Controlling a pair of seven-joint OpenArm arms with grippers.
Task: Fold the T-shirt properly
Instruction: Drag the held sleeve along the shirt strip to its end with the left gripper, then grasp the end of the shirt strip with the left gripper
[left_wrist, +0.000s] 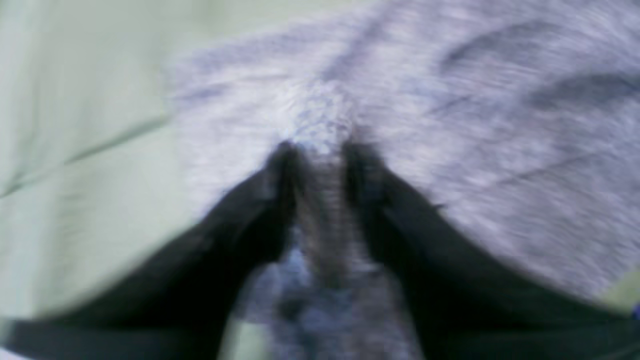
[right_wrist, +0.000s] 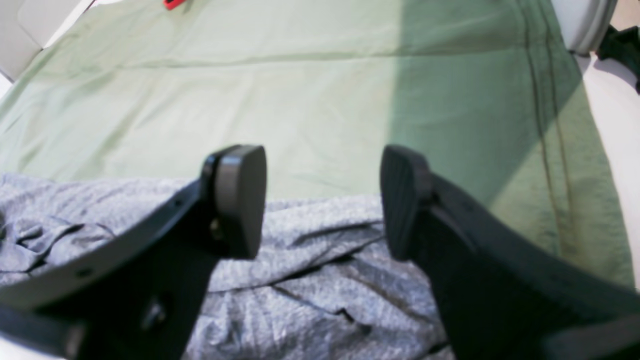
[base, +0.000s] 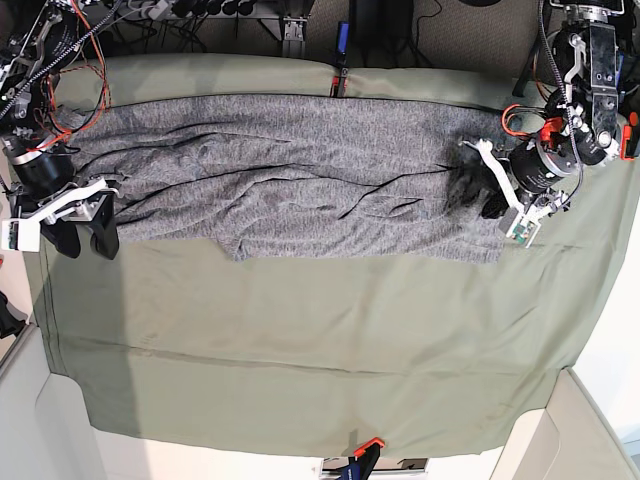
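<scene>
Heather-grey T-shirt, rumpled, spread across table's far half

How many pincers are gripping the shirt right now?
0. The left pincer is opening over the T-shirt; the right pincer hangs open above it.

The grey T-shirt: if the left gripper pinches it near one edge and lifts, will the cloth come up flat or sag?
Likely sag. The T-shirt lies rumpled in soft wrinkles, so it looks limp, not stiff. The left gripper would pinch only a small bunch near one edge, so the rest would probably trail and drag on the green table cloth. The right gripper is open, supporting nothing.
</scene>
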